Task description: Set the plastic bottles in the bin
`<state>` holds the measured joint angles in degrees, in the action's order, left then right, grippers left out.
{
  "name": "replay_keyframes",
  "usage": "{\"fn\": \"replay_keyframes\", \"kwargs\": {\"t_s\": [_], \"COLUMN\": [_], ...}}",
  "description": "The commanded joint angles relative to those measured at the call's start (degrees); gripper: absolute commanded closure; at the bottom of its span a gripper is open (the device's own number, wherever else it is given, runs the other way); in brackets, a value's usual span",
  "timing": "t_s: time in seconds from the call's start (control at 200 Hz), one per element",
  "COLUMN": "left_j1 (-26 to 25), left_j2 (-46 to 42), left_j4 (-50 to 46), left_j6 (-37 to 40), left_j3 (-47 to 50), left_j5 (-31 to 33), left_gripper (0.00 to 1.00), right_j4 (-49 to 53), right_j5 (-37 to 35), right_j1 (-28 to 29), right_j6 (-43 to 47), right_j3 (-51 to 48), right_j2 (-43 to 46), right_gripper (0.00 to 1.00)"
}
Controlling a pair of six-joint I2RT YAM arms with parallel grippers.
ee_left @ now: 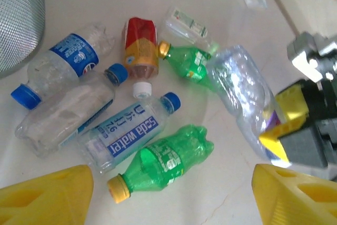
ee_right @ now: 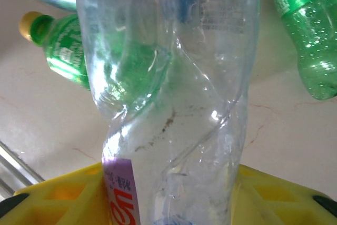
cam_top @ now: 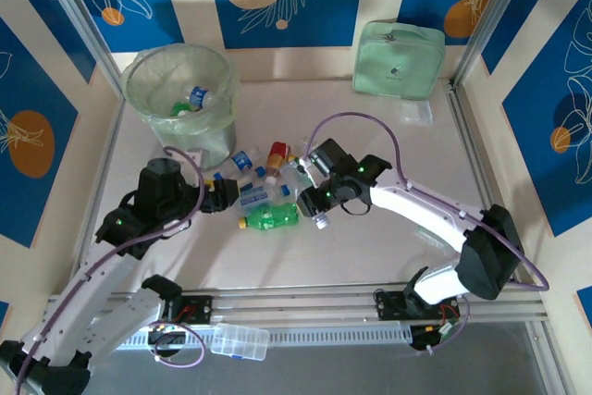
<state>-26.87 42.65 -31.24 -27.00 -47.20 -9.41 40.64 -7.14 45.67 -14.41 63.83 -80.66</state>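
Observation:
The bin (cam_top: 176,99), a round translucent bucket, stands at the back left with a few bottles inside it (cam_top: 196,97). Several crushed plastic bottles (cam_top: 264,187) lie in a pile mid-table. My left gripper (cam_top: 227,196) hovers at the pile's left edge, open. Its yellow fingers (ee_left: 45,196) are high above the table, with nothing between them. My right gripper (cam_top: 313,193) is at the pile's right side, shut on a clear twisted bottle (ee_right: 174,104) with a purple label. The same clear bottle (ee_left: 242,98) shows held off the table in the left wrist view.
A mint-green pouch (cam_top: 399,60) leans against the back wall at the right. A flat clear lidded box (cam_top: 239,341) rests on the near rail. The bin's wall (ee_left: 18,19) is close to the left of the pile. A metal rail runs along the table's front edge.

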Motion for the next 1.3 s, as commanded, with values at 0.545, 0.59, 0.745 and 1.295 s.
{"fn": "replay_keyframes", "kwargs": {"t_s": [0.545,0.59,0.745,1.295], "left_j1": [-1.9,-2.4,-4.3,-9.4], "left_j2": [4.9,6.0,7.5,14.4], "left_j4": [45.0,45.1,45.1,60.8], "left_j6": [-14.9,-15.1,-16.0,-25.2], "left_j3": [13.5,13.3,14.2,16.4], "left_j5": [-23.1,-23.2,-21.2,-23.6], "left_gripper": [0.05,0.06,0.06,0.21], "right_j4": [-7.8,-8.2,-8.7,-13.0], "right_j5": [4.0,4.3,4.2,6.0], "right_j1": [10.7,10.7,10.5,7.9], "right_j6": [1.5,1.3,0.9,-1.7], "right_j3": [-4.0,-4.0,-3.7,-2.9], "right_j2": [10.2,10.6,11.3,12.6], "right_gripper": [0.49,0.49,0.49,0.49]}}
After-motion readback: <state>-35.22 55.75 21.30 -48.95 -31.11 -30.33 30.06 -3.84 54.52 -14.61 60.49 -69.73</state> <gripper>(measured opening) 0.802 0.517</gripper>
